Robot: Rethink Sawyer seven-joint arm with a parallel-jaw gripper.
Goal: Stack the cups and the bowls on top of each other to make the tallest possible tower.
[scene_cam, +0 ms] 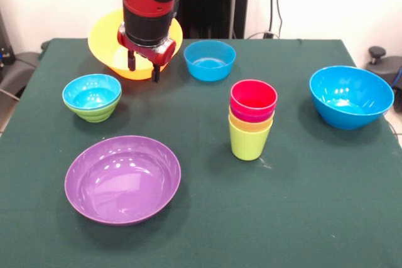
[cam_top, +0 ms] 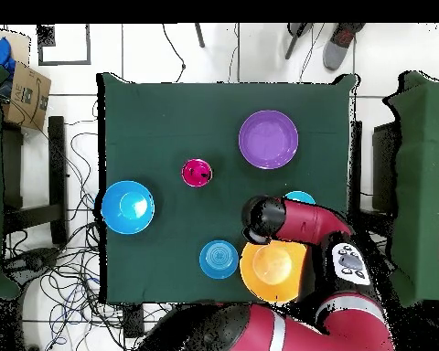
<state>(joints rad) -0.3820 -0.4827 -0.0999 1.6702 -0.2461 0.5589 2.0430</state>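
While the end effector point(scene_cam: 142, 71) hovers, the tower point(scene_cam: 252, 119) stands well apart.

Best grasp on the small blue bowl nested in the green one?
Pinch the rim of the small blue bowl from straight above, one finger inside. It sits upright and open, nested in the green bowl, so only its thin lip stands clear, probably.

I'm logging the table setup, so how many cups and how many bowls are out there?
Cups: 4, nested in one stack, red on top, lime green lowest
Bowls: 6: yellow-orange, purple, large blue, small blue, small blue sitting in green
Total: 10
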